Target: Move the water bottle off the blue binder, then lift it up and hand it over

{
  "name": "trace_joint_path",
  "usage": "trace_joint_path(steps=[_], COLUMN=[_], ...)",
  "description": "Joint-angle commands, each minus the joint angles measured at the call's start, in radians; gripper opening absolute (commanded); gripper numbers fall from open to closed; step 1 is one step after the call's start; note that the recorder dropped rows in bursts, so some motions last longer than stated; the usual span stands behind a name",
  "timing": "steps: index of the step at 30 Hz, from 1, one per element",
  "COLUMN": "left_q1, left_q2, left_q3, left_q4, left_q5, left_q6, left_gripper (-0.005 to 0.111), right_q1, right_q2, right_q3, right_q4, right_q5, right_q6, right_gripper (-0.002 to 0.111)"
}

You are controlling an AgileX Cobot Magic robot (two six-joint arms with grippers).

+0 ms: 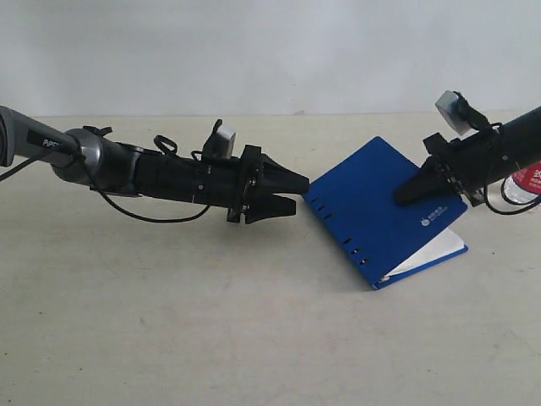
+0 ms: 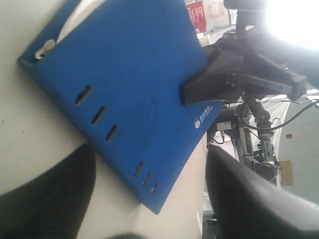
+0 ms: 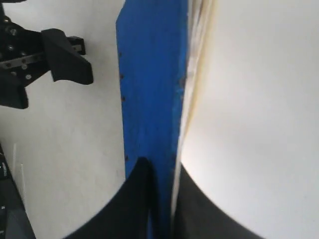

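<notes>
The blue binder (image 1: 380, 207) is tilted, its slotted spine edge low and facing my left gripper. My right gripper (image 1: 399, 200) is shut on the binder's far edge near the white logo; the right wrist view shows the binder (image 3: 149, 74) edge-on between the jaws of the right gripper (image 3: 162, 199). My left gripper (image 1: 300, 193) hovers open just short of the spine, holding nothing. In the left wrist view the binder (image 2: 134, 74) lies ahead of the left gripper (image 2: 149, 199). The water bottle (image 1: 528, 182) stands off the binder behind the right arm, mostly hidden; its red label (image 2: 199, 15) shows.
White pages (image 1: 427, 254) show at the binder's lower right edge. A beige tabletop (image 1: 211, 321) stretches to the front, with a white wall (image 1: 254, 51) behind. A stand with cables (image 2: 259, 144) is visible beyond the table.
</notes>
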Motion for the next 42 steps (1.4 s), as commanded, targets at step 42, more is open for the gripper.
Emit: trace_joint_path(steps=[42], left_q1=[0.023], left_q2=[0.003], left_q3=[0.002], left_q4=[-0.079], left_q5=[-0.133], left_q6=[0.083], left_gripper=[0.059], right_q1=[0.153], right_q2=[0.001], right_q3=[-0.005], right_q4=[0.441], right_q5=[-0.009], right_q6=[-0.109], right_gripper=[0.0])
